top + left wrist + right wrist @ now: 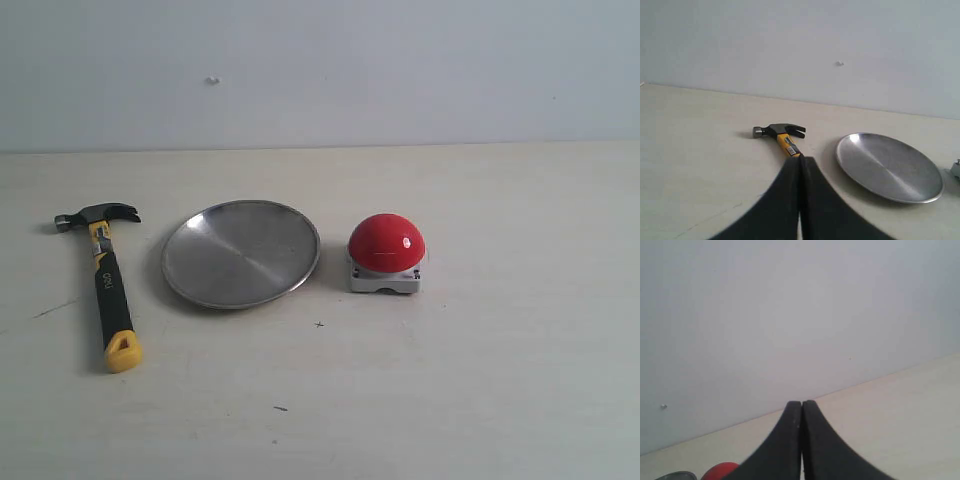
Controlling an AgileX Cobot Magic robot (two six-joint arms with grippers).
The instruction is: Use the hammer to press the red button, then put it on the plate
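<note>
The left gripper (801, 164) has its two black fingers pressed flat together with nothing between them. Just past the tips lies the hammer (781, 133), flat on the pale table (700, 165). Its dark head points toward the wall (790, 45) and its black-and-yellow handle runs back out of sight behind the fingers. The plate (888, 167) sits near the hammer, bare and shiny. The right gripper (802, 407) is likewise closed tight on nothing and faces the wall; a sliver of the red button (720, 471) and a bit of the plate's rim show beside one finger. In the exterior view the three things lie in a row: hammer on the left with its yellow butt nearest the camera, plate in the middle, and button on its grey base to the right, each apart from its neighbour.
</note>
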